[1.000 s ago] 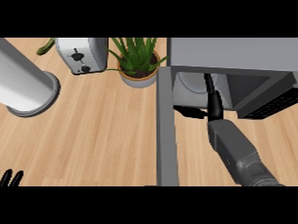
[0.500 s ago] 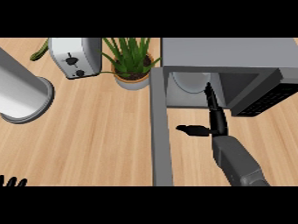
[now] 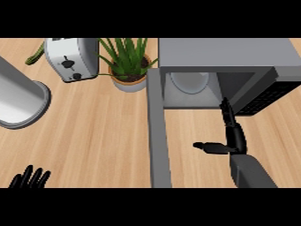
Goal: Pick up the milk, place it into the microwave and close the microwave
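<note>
Head view: right hand (image 3: 229, 132) released, fingers straight before open microwave (image 3: 244, 57); left hand (image 3: 29, 178) relaxed, lower-left edge; no legible writing.

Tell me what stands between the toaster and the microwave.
In the head view, a potted plant stands between the toaster and the microwave, close against the microwave's open door.

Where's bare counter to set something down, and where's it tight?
Free: the wood between the cylinder, the open microwave door and the left hand. Also the strip before the microwave, beside the right hand. Crowded: the back, with toaster and plant.
</note>
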Motion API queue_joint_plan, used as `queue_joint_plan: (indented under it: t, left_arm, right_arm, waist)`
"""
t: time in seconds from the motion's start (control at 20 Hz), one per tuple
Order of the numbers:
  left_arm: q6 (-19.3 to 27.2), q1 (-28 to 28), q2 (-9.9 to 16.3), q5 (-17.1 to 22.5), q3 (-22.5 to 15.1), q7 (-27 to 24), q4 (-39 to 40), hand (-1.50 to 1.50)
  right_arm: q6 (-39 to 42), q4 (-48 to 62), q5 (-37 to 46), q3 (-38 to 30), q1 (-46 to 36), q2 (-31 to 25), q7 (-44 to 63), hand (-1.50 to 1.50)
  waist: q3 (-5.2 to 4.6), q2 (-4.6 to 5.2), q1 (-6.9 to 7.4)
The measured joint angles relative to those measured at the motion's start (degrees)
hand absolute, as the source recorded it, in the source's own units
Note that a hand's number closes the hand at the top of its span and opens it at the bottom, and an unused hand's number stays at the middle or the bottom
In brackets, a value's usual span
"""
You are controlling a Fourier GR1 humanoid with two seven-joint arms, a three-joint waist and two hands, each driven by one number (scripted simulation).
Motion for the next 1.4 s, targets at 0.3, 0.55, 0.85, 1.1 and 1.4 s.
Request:
queue_joint_plan:
  t: [0.3, 0.55, 0.85, 1.1, 1.4]
  left_arm:
    - [-1.4, -3.3, 0.4, -3.6, -4.5, 2.4, 1.4, -1.5]
    - [-1.1, -7.1, 0.6, -10.1, -8.9, 3.7, 3.7, 1.5]
    - [0.3, -13.3, -0.5, -16.1, -12.9, 3.6, 8.6, 1.5]
    - [8.8, -19.9, -1.8, -18.8, -16.6, 3.8, 14.8, 1.5]
    - [13.3, -30.3, -1.7, -21.6, -18.4, 4.2, 24.0, 1.5]
  right_arm:
    - [2.7, -8.5, -1.4, 0.4, 8.4, -3.3, 0.4, 1.5]
    - [6.3, -15.9, -3.4, 0.4, 16.1, -6.6, 1.8, -1.5]
    - [10.6, -23.9, -7.8, -1.9, 23.8, -9.9, 3.9, -1.5]
    - [14.7, -25.3, -10.9, -4.6, 26.4, -13.2, 4.6, -1.5]
    - [16.9, -24.4, -12.1, -6.3, 28.3, -15.5, 4.5, -1.5]
  waist:
    - [-0.04, -0.1, -0.57]
    - [-0.05, -0.1, -0.73]
    - [-0.03, 0.02, -0.43]
    - [-0.01, 0.12, -0.2]
    - [0.03, 0.23, -0.25]
